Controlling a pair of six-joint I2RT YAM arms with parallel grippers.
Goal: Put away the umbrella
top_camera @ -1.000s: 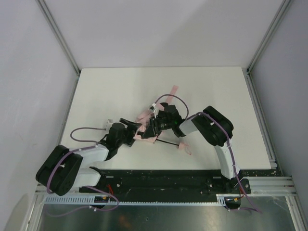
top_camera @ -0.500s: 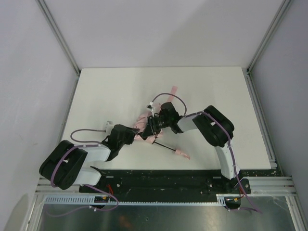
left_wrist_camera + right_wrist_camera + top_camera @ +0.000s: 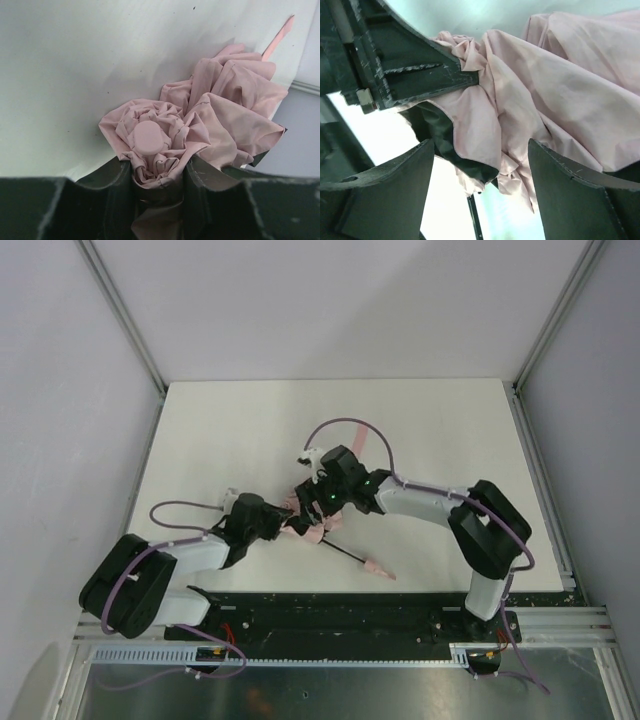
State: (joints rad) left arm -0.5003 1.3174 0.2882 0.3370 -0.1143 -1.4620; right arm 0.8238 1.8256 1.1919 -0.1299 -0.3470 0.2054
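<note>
Umbrella (image 3: 225,110) bunched up. Left gripper (image 3: 159,170) pinches its cap end, probably as an anchor. Right gripper (image 3: 480,150), at one o'clock, gapes wide over it.

left arm (image 3: 190,560): white tubular links between bulky black joint housings, the largest rounded at the shoulder. right arm (image 3: 420,502): same build and colours. a purple cable (image 3: 175,506) runs in a free loop along each arm and ends in a small white connector (image 3: 311,454) near the wrist. both arms are mounted on a long black base plate (image 3: 330,612). left gripper (image 3: 157,172): two dark matte fingers (image 3: 107,200), edges bevelled, light scuffs on the upper faces. right gripper (image 3: 480,170): broad dark fingers (image 3: 385,195), fine scratches along the edges.
</note>
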